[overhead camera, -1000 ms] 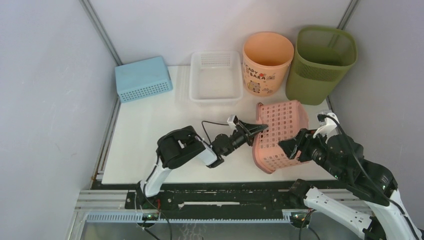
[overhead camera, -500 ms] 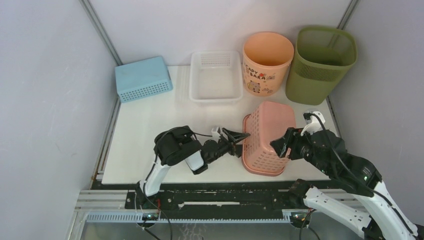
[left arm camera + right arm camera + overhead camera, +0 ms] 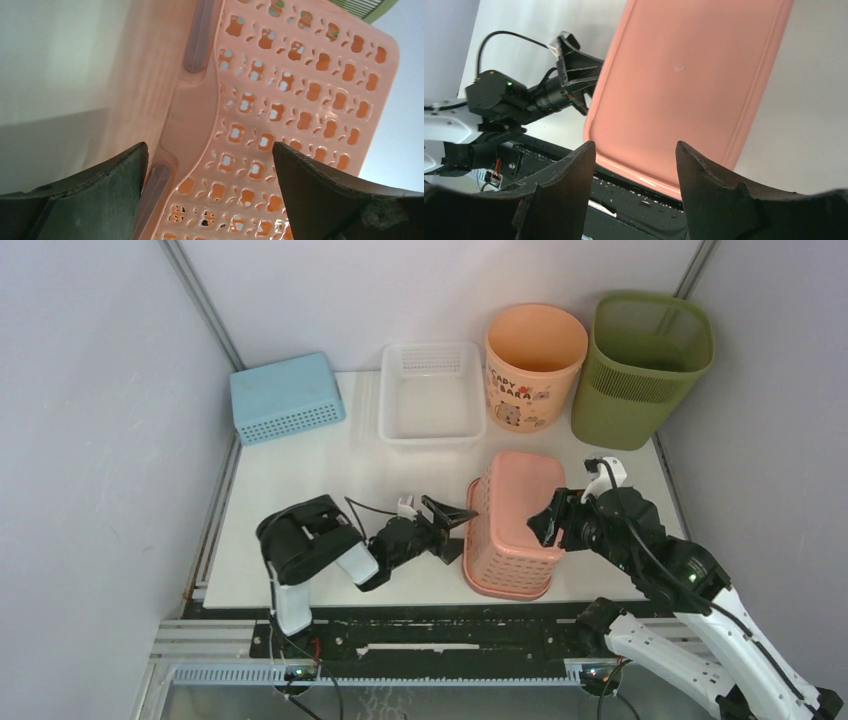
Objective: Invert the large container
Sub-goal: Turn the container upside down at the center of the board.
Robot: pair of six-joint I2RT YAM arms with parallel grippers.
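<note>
We see the olive-green waste bin (image 3: 645,375) upright; left gripper (image 3: 457,524) and right gripper (image 3: 541,523) jaws apart, flanking the pink basket (image 3: 512,535).

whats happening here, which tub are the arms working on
Both arms are at the pink basket, which sits bottom-up near the front edge of the table. The left gripper is open beside its left wall, and the right gripper is open over its right side; neither grips it. The large olive-green bin stands upright at the back right, untouched.
</note>
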